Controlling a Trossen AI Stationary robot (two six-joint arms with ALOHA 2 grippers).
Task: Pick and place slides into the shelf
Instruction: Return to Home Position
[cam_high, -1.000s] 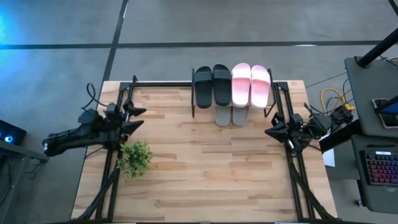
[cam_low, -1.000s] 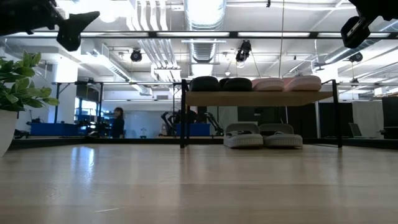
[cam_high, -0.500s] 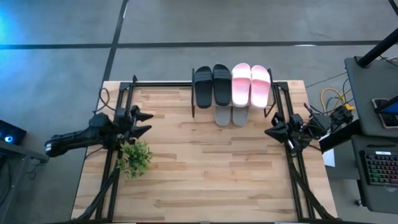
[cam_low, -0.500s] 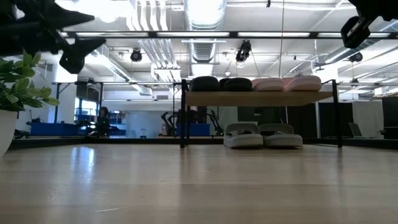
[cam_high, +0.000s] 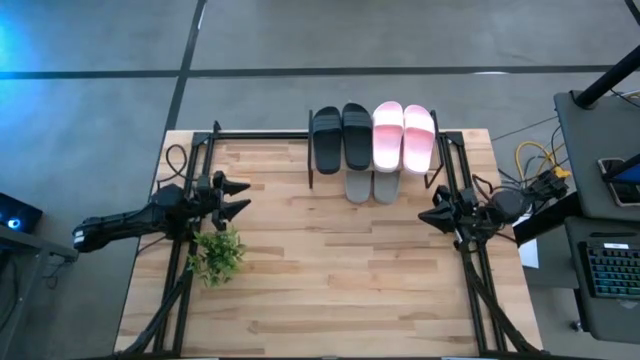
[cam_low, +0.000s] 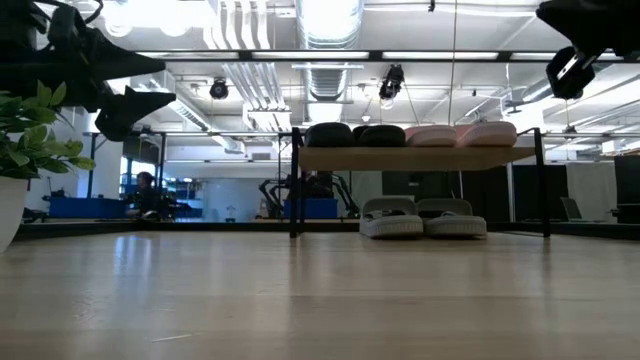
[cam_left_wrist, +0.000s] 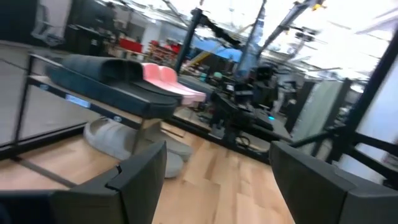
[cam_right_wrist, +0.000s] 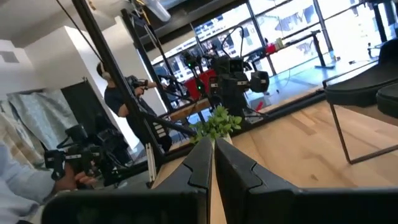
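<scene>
- Low view: I see the table (cam_low: 320, 300), pale wood planks, running level to the shelf (cam_low: 420, 158) at its far side; the black slides (cam_low: 355, 134) and pink slides (cam_low: 460, 133) lie side by side on the top board; the grey slides (cam_low: 425, 220) sit on the tabletop beneath it; the left gripper (cam_low: 168, 82) hangs high at the left above the potted plant (cam_low: 30, 140), spread open; the right gripper (cam_low: 565, 70) hangs high at the right; behind is an open hall with ceiling ducts, strip lights and a person (cam_low: 145, 190) far off.
- High view: the shelf stands at the table's far edge; the grey pair pokes out from under the board; my left gripper is just beside the plant, empty; my right one is over the table's right edge; grey concrete floor (cam_high: 300, 40) lies all round; a keyboard (cam_high: 610, 270) sits on a desk at the right.
- Left wrist view: the fingers (cam_left_wrist: 140, 180) stand wide apart, nothing between; the loaded shelf is ahead.
- Right wrist view: both fingers are pressed together, holding nothing; the plant is across the table; a figure (cam_right_wrist: 118, 93) in a dark top stands beyond.
</scene>
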